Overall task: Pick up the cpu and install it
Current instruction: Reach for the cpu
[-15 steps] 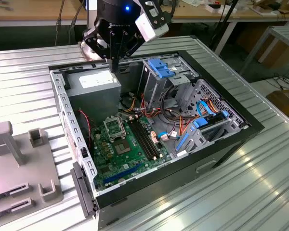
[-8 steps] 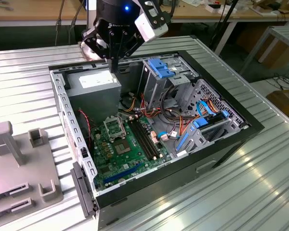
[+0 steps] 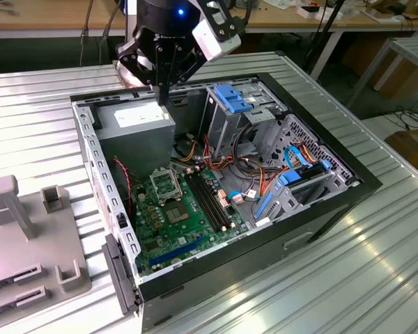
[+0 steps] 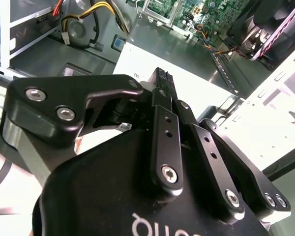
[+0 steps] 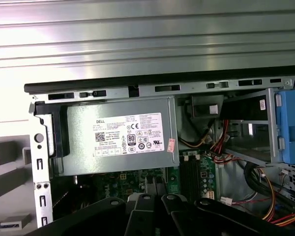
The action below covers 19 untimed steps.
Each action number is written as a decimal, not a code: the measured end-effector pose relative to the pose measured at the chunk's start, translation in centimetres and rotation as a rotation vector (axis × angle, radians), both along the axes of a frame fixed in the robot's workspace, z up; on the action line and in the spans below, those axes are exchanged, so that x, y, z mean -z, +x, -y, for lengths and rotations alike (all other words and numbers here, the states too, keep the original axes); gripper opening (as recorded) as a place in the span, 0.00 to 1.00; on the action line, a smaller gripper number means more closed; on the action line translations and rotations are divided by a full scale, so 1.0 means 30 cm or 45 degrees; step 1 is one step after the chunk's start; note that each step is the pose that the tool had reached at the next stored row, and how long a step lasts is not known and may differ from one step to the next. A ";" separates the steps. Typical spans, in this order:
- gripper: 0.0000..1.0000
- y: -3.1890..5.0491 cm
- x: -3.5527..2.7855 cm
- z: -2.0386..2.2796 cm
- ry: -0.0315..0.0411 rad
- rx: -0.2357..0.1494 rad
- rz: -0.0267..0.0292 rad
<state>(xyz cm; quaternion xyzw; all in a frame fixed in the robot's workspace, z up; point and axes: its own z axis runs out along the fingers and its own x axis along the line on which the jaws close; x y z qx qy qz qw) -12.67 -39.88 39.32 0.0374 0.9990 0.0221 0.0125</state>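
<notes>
In the exterior view the gripper (image 3: 163, 94) hung with its fingers drawn together, nothing seen between them. It was just above the power supply (image 3: 136, 120), near one rim of the open case (image 3: 362, 182). Below the gripper and well apart from it lay the green motherboard (image 3: 195, 226) with its socket frame (image 3: 164, 184). Whether the cpu sat there could not be told. To the exterior view's right of the gripper rose the blue-topped drive cage (image 3: 231, 97), with open room over the board beneath. To the exterior view's left, outside the case wall, a grey fixture (image 3: 28, 229) stood on the ribbed table (image 3: 35, 118).

In the second wrist view the closed fingertips pointed at the power supply's white label (image 4: 196, 86), with a gap between them and the label.

In the first wrist view the power supply lay ahead of the fingers. Beyond it ran the case's black rim, then bare table.
</notes>
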 end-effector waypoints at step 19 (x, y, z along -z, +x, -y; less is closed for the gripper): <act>0.11 -0.051 0.001 0.000 0.0001 0.000 0.0000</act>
